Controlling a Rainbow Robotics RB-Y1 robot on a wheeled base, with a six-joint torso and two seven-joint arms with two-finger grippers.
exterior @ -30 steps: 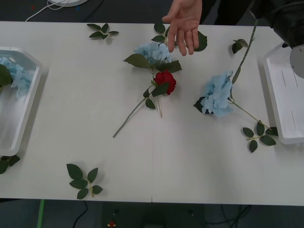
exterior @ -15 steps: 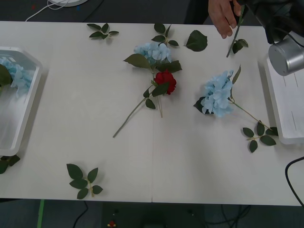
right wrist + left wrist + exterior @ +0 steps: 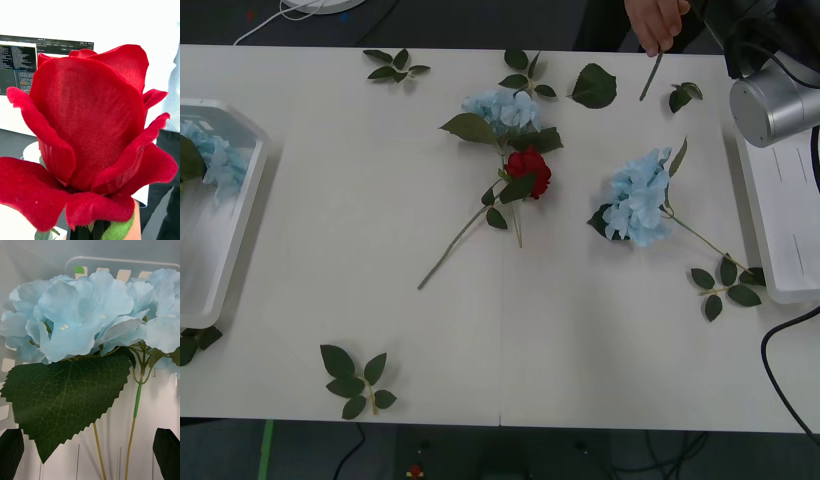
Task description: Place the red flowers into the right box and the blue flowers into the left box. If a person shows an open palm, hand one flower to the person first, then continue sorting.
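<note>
While the left gripper stood spread, a velvety red rose pointed upright; right gripper's state unclear.

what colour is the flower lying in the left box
Pale sky blue: the blue flower in the left box, clearest in the left wrist view.

Right arm raised at upper right of front view. Left gripper fingers spread apart at the lower corners.

Red rose mid-table between blue hydrangeas.
</note>
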